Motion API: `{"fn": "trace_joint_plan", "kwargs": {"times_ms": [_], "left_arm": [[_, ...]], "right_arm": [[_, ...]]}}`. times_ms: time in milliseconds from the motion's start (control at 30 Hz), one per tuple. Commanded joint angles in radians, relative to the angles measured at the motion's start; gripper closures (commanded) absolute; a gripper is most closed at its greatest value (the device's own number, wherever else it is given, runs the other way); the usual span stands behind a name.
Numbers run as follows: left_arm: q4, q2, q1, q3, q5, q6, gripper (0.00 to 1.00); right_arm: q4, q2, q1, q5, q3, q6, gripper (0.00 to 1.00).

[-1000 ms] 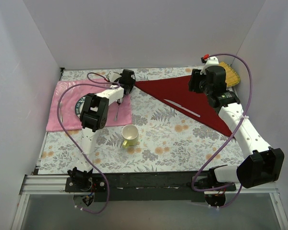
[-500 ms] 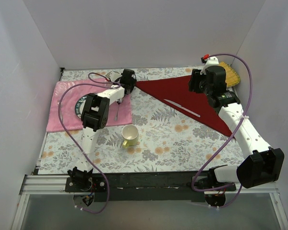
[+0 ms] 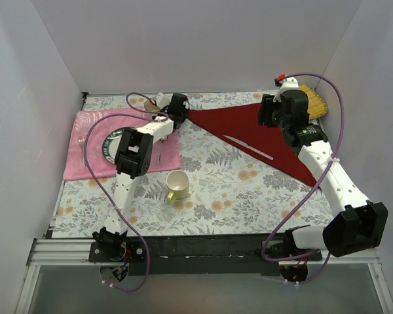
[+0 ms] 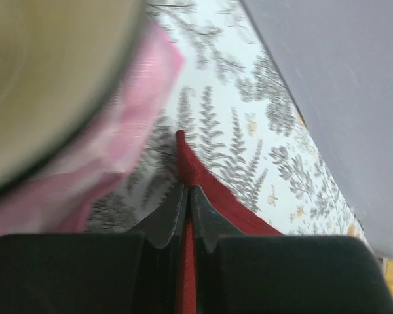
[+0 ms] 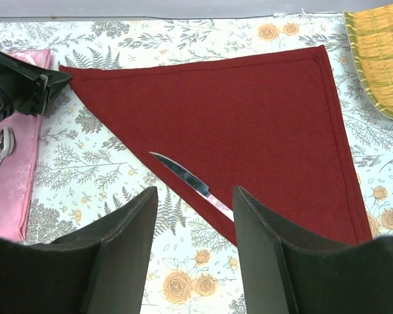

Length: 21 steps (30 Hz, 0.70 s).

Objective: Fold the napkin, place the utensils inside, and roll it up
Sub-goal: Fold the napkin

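- The table wears a floral covering.
- A pink cloth lies at its left side.
- The maroon napkin lies folded in a triangle on the far right half, its left corner just beside the pink cloth.
- A yellow woven piece, perhaps a tray, sits just beyond the napkin's right corner.
- A dark-rimmed plate rests on the pink cloth, partly hidden by the left arm.
- A cup stands upright near the middle, well apart from the napkin.
- The right gripper hovers over the napkin, jaws spread, holding nothing.
- The left gripper has its jaws pressed together, pinching the napkin's left corner.
- A knife lies along the napkin's long near edge.
- A spoon lies on the pink cloth.
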Motion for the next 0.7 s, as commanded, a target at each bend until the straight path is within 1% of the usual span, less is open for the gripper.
{"fn": "trace_joint_plan", "kwargs": {"times_ms": [0,67,100,133,167,300,567,667], "left_arm": [[0.083,-0.047,-0.047,0.064,-0.017,0.219,1.0],[0.092,-0.068,-0.072,0.058,0.012,0.276,1.0],[0.136,-0.091,-0.081,0.047,0.02,0.296,1.0],[0.141,-0.105,-0.095,0.043,0.023,0.311,1.0],[0.158,-0.116,-0.124,0.037,0.02,0.354,1.0],[0.183,-0.163,-0.199,0.018,0.041,0.42,1.0],[0.201,-0.217,-0.377,-0.036,0.086,0.462,1.0],[0.206,-0.21,-0.432,-0.04,0.089,0.485,1.0]], "right_arm": [[-0.02,-0.038,-0.005,0.025,0.011,0.028,0.43],[-0.062,-0.041,-0.006,0.044,0.025,0.039,0.44],[-0.08,-0.045,-0.006,0.07,0.042,0.051,0.44],[-0.101,-0.045,-0.006,0.09,0.053,0.06,0.44],[-0.118,-0.048,-0.006,0.108,0.06,0.068,0.44],[-0.189,-0.085,-0.006,0.183,0.08,0.089,0.44],[-0.226,-0.183,-0.011,0.237,0.06,0.092,0.44],[-0.229,-0.228,-0.011,0.246,0.053,0.088,0.44]]}}
